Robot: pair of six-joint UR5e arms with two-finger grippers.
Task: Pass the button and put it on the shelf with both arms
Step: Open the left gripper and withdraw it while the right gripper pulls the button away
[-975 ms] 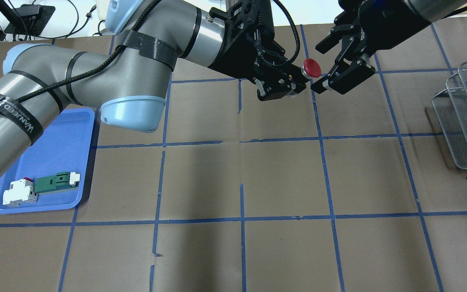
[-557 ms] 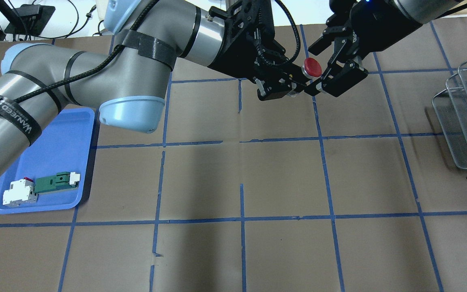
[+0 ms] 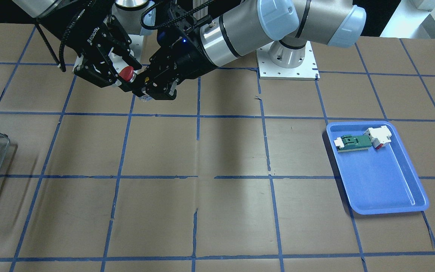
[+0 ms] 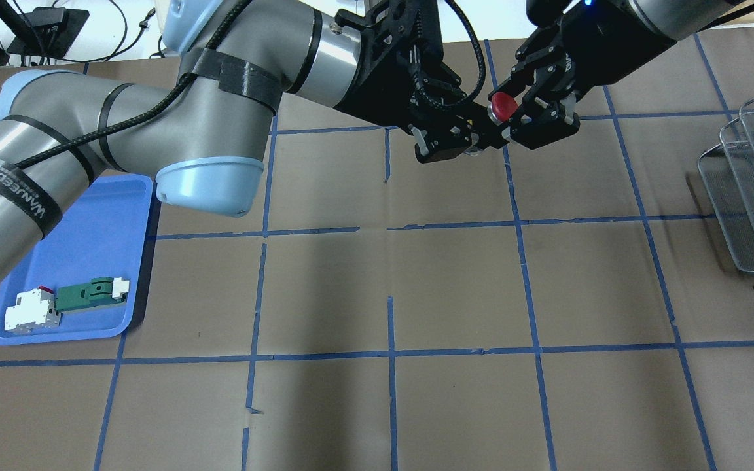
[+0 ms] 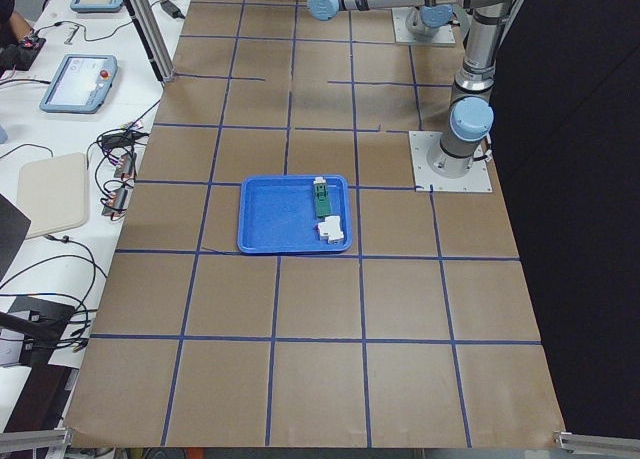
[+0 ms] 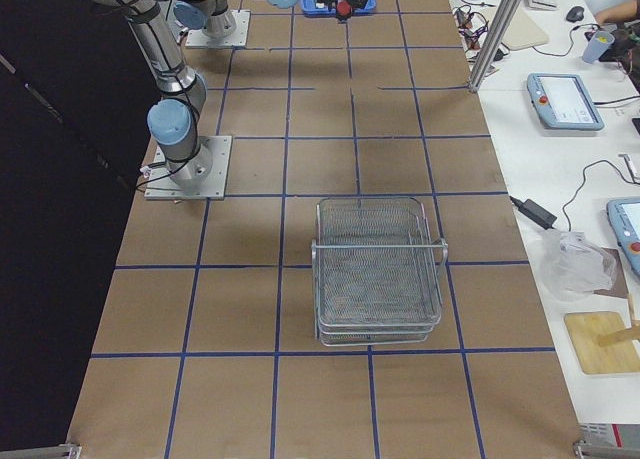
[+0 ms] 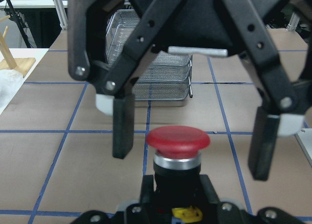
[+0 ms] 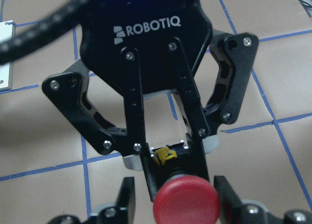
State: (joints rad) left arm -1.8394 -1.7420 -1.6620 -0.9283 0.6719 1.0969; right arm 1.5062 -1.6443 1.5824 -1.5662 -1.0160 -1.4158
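Note:
My left gripper (image 4: 478, 131) is shut on the black body of the button (image 4: 502, 104) and holds it above the table, red cap towards the right arm. My right gripper (image 4: 509, 110) is open, with a finger on each side of the cap. In the left wrist view the red cap (image 7: 178, 138) sits between the right gripper's two fingers (image 7: 123, 126), with a gap on both sides. The right wrist view shows the cap (image 8: 186, 202) and the yellow bit (image 8: 165, 154). The wire-mesh shelf (image 4: 753, 176) stands at the table's right edge.
A blue plastic tray (image 4: 89, 248) at the left front holds a green-and-white connector piece (image 4: 89, 294). The left arm's elbow (image 4: 210, 176) hangs over the tray's far corner. The table is brown paper with a blue tape grid.
My right gripper has moved left, and its open fingers now straddle the red cap instead of standing beside it. The left gripper still holds the button in nearly the same place.

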